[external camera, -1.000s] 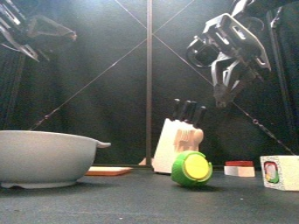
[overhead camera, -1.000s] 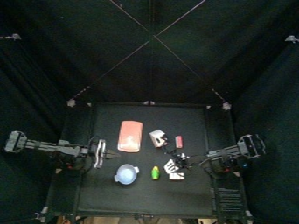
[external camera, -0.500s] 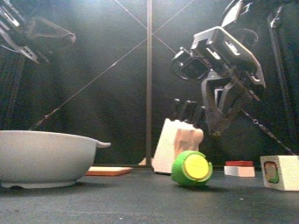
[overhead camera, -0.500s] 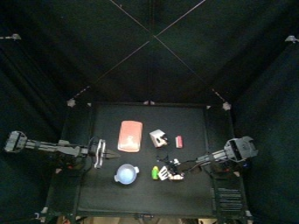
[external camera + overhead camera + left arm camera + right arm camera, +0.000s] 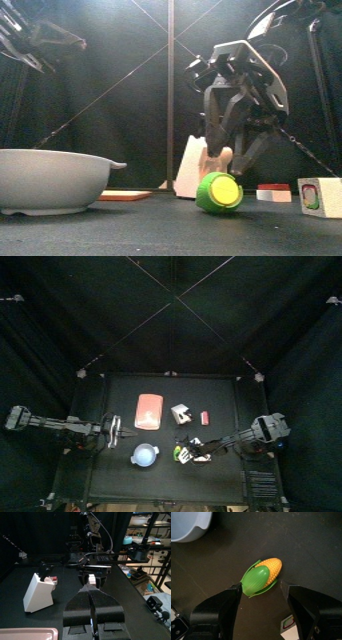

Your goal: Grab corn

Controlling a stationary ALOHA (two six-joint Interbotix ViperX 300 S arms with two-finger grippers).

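Both jaws of the right tool (image 5: pixel 262 594) stand wide apart above the corn (image 5: pixel 262 576); lower straight, straddle its narrow middle, then close gently so it cannot roll.

On the black table (image 5: pixel 120 391) there is one yellow cob of corn in a green husk (image 5: pixel 261 576), one pale blue bowl (image 5: pixel 47 178), one flat orange-red rectangular board (image 5: pixel 148 413), one white knife block with dark handles (image 5: pixel 37 593), one small white rectangular block (image 5: pixel 319 196), and one small red-and-white block (image 5: pixel 274 191). Two black robot arms are present, one hand each (image 5: pixel 263 601) (image 5: pixel 93 607).
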